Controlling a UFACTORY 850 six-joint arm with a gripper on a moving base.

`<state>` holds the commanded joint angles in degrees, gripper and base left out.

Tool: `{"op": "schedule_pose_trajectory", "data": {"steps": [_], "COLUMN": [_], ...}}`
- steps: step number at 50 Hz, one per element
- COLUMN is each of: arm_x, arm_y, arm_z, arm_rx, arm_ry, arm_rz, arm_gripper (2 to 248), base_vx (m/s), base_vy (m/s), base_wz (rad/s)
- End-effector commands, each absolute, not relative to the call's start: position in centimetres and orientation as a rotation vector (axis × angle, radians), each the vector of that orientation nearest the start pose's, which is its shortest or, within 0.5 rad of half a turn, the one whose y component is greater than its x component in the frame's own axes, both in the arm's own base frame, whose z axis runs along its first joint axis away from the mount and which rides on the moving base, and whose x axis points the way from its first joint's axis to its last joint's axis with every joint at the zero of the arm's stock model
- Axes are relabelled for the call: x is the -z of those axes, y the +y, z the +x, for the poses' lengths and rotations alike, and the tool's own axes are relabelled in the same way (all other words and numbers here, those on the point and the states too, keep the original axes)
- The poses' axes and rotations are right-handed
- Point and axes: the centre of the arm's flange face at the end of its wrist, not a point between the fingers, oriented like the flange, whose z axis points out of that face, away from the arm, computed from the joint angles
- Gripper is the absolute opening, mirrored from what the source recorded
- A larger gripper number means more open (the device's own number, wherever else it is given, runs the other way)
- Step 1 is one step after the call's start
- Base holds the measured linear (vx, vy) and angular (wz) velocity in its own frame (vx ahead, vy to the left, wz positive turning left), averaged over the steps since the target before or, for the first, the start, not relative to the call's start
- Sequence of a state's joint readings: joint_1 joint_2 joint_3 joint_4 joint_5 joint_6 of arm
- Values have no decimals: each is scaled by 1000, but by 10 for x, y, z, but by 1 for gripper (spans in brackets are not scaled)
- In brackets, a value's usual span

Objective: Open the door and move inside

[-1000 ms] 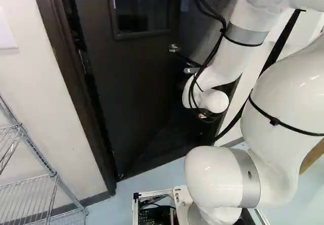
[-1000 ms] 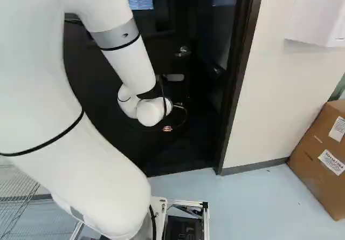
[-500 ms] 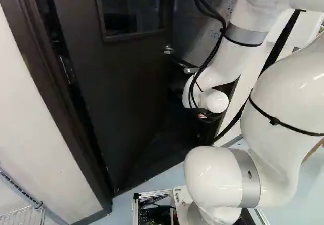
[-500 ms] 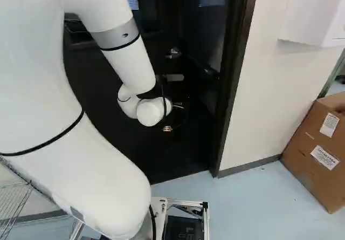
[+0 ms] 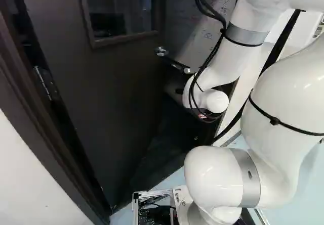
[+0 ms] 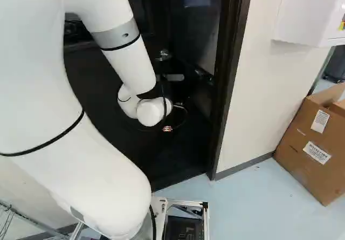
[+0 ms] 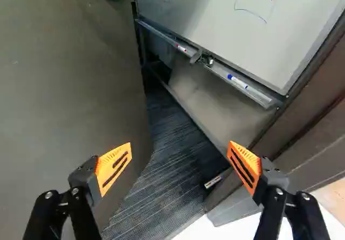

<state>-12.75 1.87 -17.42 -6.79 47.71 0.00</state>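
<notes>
The dark door (image 5: pixel 109 93) stands ajar, swung inward, its window in the upper part. Its metal handle (image 5: pixel 161 51) is on the edge beside the gap; the right base view also shows this handle (image 6: pixel 164 55). My gripper is hidden behind the arm's wrist in both base views. In the wrist view the gripper (image 7: pixel 180 156) is open with nothing between its fingers. One finger lies over the door face (image 7: pixel 64 89), the other over the frame side; I cannot tell whether either touches. Ahead, between door and frame, is the opening with dark carpet (image 7: pixel 172 143).
The door frame (image 6: pixel 229 78) rises close at the right of the opening, the door's free edge at its left. Inside hangs a whiteboard (image 7: pixel 237 19) with a marker tray. A cardboard box (image 6: pixel 310 148) stands by the right wall, under a white wall cabinet (image 6: pixel 304 13).
The base has moved nearer the doorway and turned somewhat right; the frame and box shift left in view. The arm keeps its pose. Whether the door swung further, I cannot tell.
</notes>
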Motion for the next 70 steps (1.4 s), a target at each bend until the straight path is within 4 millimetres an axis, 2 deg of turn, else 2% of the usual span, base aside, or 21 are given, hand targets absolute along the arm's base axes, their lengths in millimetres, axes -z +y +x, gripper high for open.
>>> {"op": "schedule_pose_trajectory", "data": {"steps": [33, 70], "arm_x": [-366, -366], "arm_y": [-70, -53], "arm_z": [345, 358], "arm_rx": [1779, 1765], "arm_ry": [115, 50], "arm_rz": [-2700, -2676], "arm_gripper": [247, 247], "base_vx": [50, 0], "base_vy": [38, 0], "base_wz": [-11, 0]}}
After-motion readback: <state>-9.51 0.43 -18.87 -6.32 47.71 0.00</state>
